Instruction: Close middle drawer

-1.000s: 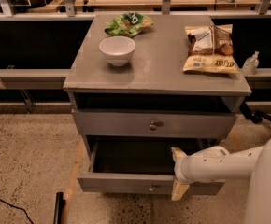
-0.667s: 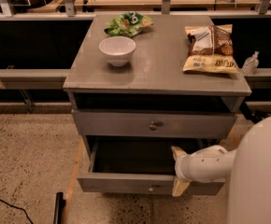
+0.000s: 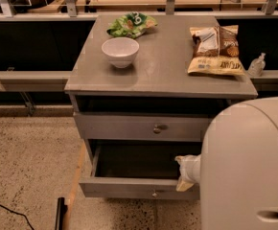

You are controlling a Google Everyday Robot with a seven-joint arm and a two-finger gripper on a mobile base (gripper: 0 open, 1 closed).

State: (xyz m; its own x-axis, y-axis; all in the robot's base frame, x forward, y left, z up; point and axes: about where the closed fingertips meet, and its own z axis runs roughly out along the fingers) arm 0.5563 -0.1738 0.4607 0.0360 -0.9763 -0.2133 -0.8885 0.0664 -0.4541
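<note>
The white arm housing has swung further across the lower right since a moment ago, while the middle drawer stays pulled out. It is a deep grey wooden box with a flat front and a small round metal knob. The gripper sits at its right front corner, mostly hidden; apart or together, I cannot tell. On the smooth cabinet top stand a round white bowl and a crinkled yellow-brown chip bag, its print unreadable.

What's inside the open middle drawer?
The middle drawer shows only a dark interior with nothing visible in it. Its right end is hidden behind the robot's body; the gripper sits at its front right corner.
</note>
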